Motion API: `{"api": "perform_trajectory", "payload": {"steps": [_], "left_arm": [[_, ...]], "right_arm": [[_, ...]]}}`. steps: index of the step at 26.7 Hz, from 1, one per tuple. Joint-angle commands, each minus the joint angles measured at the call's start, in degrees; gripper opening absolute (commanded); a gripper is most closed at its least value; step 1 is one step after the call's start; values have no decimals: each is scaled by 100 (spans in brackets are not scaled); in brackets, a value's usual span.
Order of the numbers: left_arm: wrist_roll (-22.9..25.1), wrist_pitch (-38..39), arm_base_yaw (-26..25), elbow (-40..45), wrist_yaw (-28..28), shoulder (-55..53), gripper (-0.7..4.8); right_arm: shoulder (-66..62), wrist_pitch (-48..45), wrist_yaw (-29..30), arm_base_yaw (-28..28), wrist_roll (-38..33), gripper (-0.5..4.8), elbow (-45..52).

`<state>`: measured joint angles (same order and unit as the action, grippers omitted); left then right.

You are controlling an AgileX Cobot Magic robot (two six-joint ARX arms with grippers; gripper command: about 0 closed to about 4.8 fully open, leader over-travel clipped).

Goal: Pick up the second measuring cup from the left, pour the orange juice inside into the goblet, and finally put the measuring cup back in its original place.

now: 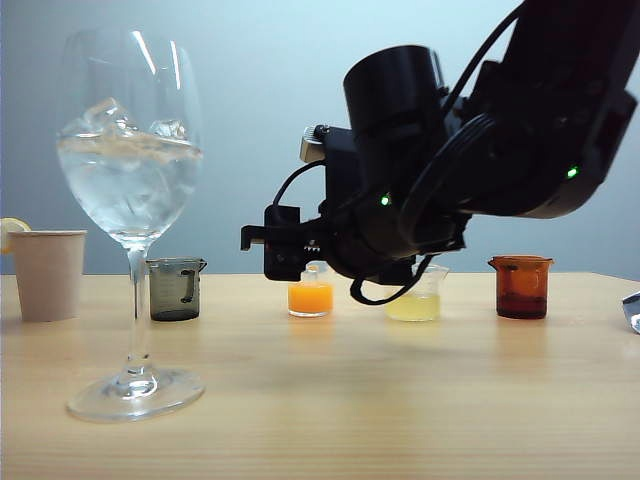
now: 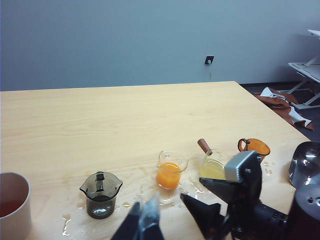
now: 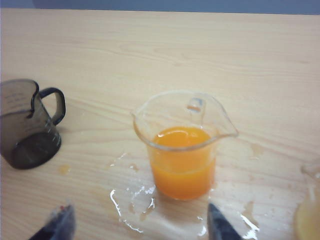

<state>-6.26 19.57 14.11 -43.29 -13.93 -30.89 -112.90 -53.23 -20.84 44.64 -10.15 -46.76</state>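
Observation:
The second measuring cup from the left point(image 1: 310, 295) is a small clear cup with a flared rim, standing on the table in the row of cups. Orange juice point(image 3: 183, 162) fills its lower half. My right gripper point(image 3: 140, 227) is open, with its fingertips point(image 3: 220, 227) wide apart just short of the cup point(image 3: 184, 145) and nothing between them. In the exterior view it point(image 1: 270, 245) hangs in front of the cup. The goblet point(image 1: 130, 150) stands tall at the near left with clear liquid and ice in it. My left gripper point(image 2: 144, 224) hovers shut, short of the cups and holding nothing.
A beige paper cup point(image 1: 47, 272) and a smoky grey cup point(image 1: 175, 288) stand left of the juice cup. A pale yellow cup point(image 1: 414, 300) and an amber cup point(image 1: 521, 286) stand to its right. Spilled drops point(image 3: 135, 205) wet the table point(image 1: 350, 400). A shiny object point(image 2: 305, 165) lies at the far right.

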Motion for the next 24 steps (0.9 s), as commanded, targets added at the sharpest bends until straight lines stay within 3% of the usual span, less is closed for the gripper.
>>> {"api": "perform_trajectory", "payload": {"steps": [1, 13, 15, 17, 19, 24], "left_arm": [[-17, -37, 4, -35, -4, 7, -5], [-13, -39, 4, -35, -4, 7, -5], [28, -39, 4, -35, -4, 7, -4], [26, -39, 4, -35, -4, 7, -5], [26, -39, 4, -35, -4, 7, -4], [26, -39, 4, -35, -7, 4, -5]], "right_arm": [[-129, -98, -7, 4, -37, 401, -151], [-516, 83, -350, 50, -61, 384, -542], [-562, 205, -664, 118, -81, 334, -697], [-562, 503, -984, 201, -81, 340, -831], [-568, 546, -1257, 221, -404, 379, -852], [-619, 662, -1506, 219, -791, 379, -861]]}}
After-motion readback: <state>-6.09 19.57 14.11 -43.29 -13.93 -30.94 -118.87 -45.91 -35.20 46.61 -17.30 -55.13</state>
